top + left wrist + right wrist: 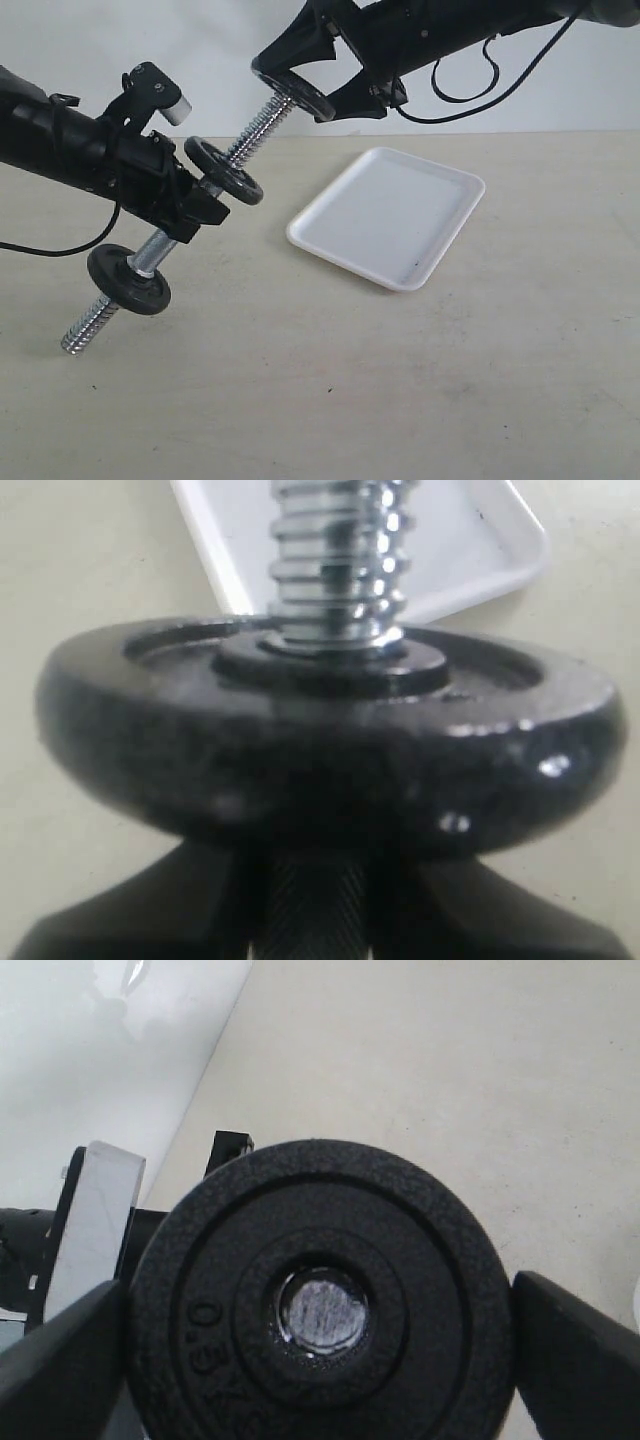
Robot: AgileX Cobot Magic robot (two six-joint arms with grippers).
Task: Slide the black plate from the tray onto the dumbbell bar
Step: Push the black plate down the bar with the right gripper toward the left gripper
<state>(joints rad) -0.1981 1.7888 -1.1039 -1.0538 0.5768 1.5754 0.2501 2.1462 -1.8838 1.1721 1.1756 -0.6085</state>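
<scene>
Right fingers (570, 1355): clamped on the rim of the small round cast-metal black plate (320, 1210), one finger at each side. The plate is in the air between them, well apart from the shallow white rectangular tray (400, 200), which lies on the beige table (400, 380) below these fingers.

The flat end of the chrome threaded dumbbell bar (255, 135) shows inside the plate's central hole.

Left fingers (110, 930): closed on the bar's knurled middle, holding it tilted above the table. One black disc (320, 730) sits on the bar just beyond these fingers. A second black disc (128, 278) sits behind them, toward the bar's lower end.
</scene>
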